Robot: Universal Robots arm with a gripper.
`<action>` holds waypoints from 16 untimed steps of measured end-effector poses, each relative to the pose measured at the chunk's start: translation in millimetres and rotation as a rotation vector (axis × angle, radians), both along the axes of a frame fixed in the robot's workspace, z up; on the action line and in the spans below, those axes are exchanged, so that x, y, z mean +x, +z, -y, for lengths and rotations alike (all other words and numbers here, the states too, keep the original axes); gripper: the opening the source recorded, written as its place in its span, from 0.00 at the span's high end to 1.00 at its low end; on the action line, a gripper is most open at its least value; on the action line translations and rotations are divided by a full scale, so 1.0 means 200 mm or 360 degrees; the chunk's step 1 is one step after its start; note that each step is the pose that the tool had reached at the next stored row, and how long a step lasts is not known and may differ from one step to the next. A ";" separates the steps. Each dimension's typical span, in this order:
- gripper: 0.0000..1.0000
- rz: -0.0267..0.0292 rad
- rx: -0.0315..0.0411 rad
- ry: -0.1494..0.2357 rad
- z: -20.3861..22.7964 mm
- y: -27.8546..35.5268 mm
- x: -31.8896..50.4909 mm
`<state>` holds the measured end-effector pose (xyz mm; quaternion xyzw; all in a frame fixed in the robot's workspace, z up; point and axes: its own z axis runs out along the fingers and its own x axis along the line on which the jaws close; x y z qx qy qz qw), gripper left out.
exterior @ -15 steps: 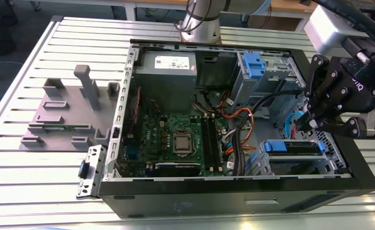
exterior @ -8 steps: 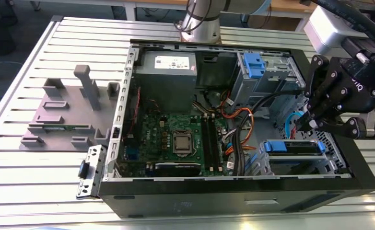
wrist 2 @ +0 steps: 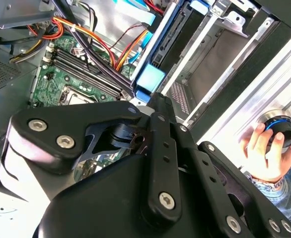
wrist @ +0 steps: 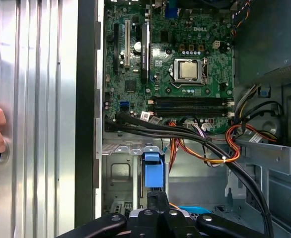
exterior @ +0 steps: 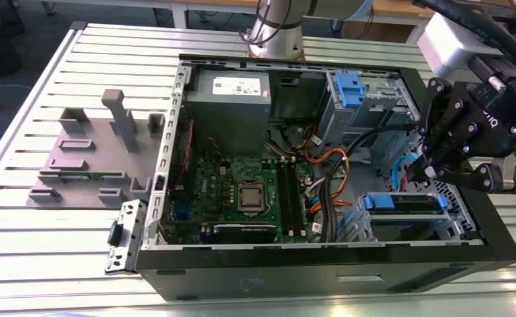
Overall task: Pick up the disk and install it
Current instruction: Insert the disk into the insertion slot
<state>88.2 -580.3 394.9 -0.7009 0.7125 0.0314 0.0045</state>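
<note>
The disk stands on edge in the drive bay at the front corner of the open computer case, on the exterior view's right. Its blue bracket frames both ends. Both wrist views show the bracket's end inside the metal bay. My black gripper hangs just above the disk's end. In the first wrist view the gripper is shut, with its tips right at the bracket's end. I cannot tell whether they touch it. The second wrist view shows the gripper pointing at the same blue end.
The case lies open on a slotted metal table. It holds a green motherboard, a grey power supply box, orange and black cables and another blue latch piece. A grey fixture sits beside it. A hand grips a black knob.
</note>
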 end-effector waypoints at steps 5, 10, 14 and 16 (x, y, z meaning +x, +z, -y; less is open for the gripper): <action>0.89 0.00000 0.0000 0.0000 0.000 -0.006 0.004; 0.89 -0.00001 0.0000 0.0000 0.000 -0.012 0.009; 0.89 0.00000 0.0000 0.0000 0.000 -0.016 0.013; 0.89 0.00000 0.0000 0.0000 0.000 -0.019 0.015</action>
